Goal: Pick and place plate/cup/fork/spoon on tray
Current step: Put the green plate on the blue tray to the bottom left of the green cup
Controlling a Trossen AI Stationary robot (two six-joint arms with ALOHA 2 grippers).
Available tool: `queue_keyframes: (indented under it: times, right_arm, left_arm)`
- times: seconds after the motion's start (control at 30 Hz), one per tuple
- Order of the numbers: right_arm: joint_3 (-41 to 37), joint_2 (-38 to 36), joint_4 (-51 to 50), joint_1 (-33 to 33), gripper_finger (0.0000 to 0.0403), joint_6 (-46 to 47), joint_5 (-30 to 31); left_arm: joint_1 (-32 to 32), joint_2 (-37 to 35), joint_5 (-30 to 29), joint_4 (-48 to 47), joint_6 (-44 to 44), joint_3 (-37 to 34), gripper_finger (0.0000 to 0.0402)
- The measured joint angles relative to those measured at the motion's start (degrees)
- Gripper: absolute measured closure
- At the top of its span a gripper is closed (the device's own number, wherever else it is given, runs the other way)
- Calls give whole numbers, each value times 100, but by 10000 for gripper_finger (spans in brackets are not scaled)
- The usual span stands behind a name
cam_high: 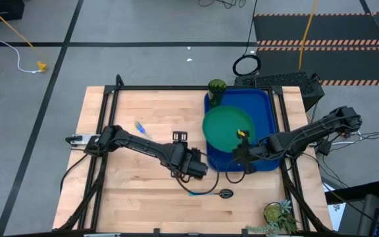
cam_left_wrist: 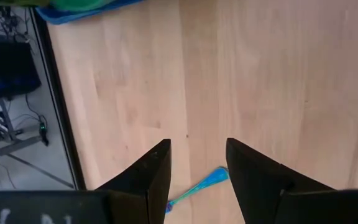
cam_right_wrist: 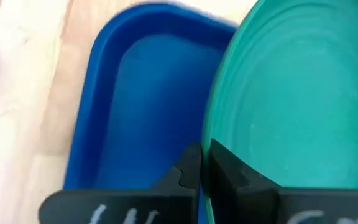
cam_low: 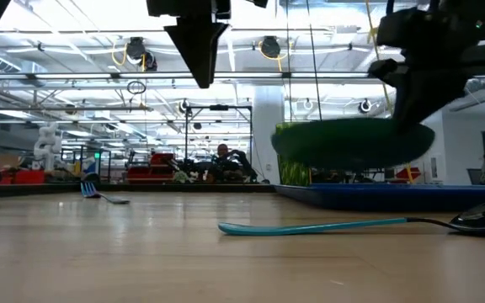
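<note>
**Here, the plate is carried over the tray**

Here you see the right gripper with its jaws pinching the rim of the plate, as the right wrist view shows at close range. The plate hangs above the tray; in the low view it floats clear of the tray's rim, slightly tilted. The cup stands at the tray's far left corner, though you cannot tell whether it sits inside the rim or just outside it.

The left gripper hovers over the tabletop with its jaws spread and empty, as its wrist view confirms. The spoon lies just below it, handle toward the left arm, dark bowl to the right. The fork lies well apart, toward the tabletop's far left.

The step in hand appears to be placing the plate. Your next move likely calls for lowering it flat into the tray, keeping its edge clear of the cup, before parting the jaws. The spoon and fork remain to be collected.
</note>
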Motion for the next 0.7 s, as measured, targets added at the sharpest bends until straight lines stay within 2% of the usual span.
queue_keyframes:
  times: [0.27,0.7]
  right_arm:
    - [0,0,-586,-11,403,524,11]
    - [-127,2,-665,-565,401,583,11]
  left_arm:
    - [-95,-4,-4,6,-151,-95,245]
    - [-117,4,-54,131,-1080,-1327,245]
